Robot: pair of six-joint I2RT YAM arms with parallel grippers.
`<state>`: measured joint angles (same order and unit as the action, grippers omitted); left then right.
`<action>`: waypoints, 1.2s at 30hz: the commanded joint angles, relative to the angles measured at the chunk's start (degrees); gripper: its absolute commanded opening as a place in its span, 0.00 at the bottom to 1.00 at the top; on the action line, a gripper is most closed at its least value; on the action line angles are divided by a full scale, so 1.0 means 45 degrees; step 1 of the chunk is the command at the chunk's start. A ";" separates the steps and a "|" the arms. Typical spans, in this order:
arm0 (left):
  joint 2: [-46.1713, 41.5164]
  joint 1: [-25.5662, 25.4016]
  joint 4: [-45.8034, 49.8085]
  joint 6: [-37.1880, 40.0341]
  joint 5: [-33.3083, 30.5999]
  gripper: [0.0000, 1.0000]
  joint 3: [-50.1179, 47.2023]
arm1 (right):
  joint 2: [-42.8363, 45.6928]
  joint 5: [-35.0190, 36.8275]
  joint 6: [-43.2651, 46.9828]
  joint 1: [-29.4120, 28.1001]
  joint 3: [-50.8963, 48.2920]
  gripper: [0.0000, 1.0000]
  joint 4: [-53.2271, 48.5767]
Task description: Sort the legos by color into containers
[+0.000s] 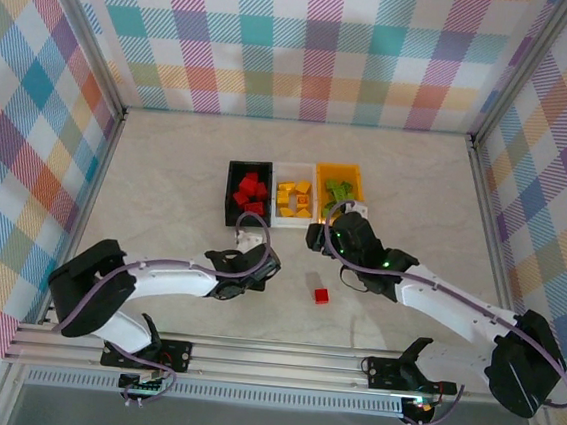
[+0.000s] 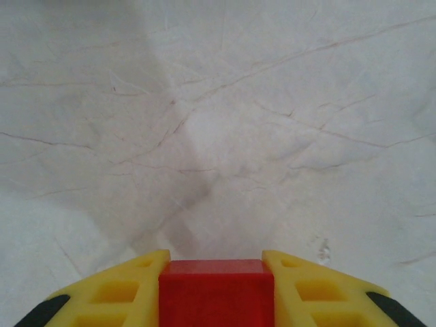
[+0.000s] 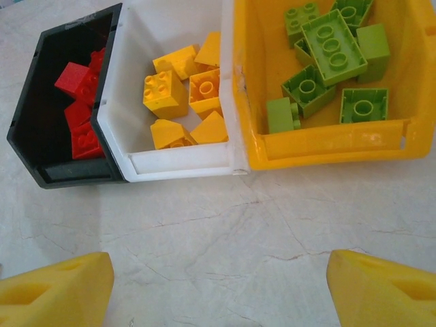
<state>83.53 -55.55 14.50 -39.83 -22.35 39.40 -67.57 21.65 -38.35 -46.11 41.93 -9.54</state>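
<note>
The left jaws are shut tight on a red lego [image 2: 215, 293] between them. The right jaws are wide open, holding nothing. Next, I think: lift it over the black bin [image 1: 230, 189] ahead and let go.

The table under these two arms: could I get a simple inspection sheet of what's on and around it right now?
Surface: pale marbled tabletop, no spills seen.
Job's things: black bin holds red bricks, white bin holds yellow bricks, orange bin holds green bricks. A loose red brick lies on the table in front of the bins.
Clutter: nothing seen.
Grippers: left gripper shut on a single red brick; right gripper open, holding nothing, facing the bins.
Cables: purple cables run along both arms; no snag seen.
Surroundings: plaid walls on three sides, metal rail at the near edge.
</note>
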 commanded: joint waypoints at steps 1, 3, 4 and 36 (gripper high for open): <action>-0.0897 0.0561 0.1118 0.0208 -0.0210 0.31 0.1171 | 0.0378 0.0186 -0.0348 0.0031 -0.0391 0.82 -0.0073; -0.1039 0.1304 0.1518 0.0585 -0.0538 0.31 0.1954 | 0.0460 0.0169 -0.0345 0.0041 -0.0500 0.82 -0.0149; -0.1030 0.1686 0.1532 0.0776 -0.0592 0.31 0.2277 | 0.0467 0.0160 -0.0364 0.0031 -0.0540 0.82 -0.0197; 0.4267 0.4786 0.3279 0.2890 0.0610 0.93 1.1421 | 0.0338 -0.0319 -0.2021 -0.1484 -0.2049 0.84 -0.1741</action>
<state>109.86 -31.73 28.05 -28.08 -20.88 88.05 -65.19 20.62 -45.69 -51.70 32.51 -15.62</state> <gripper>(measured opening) 0.911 0.843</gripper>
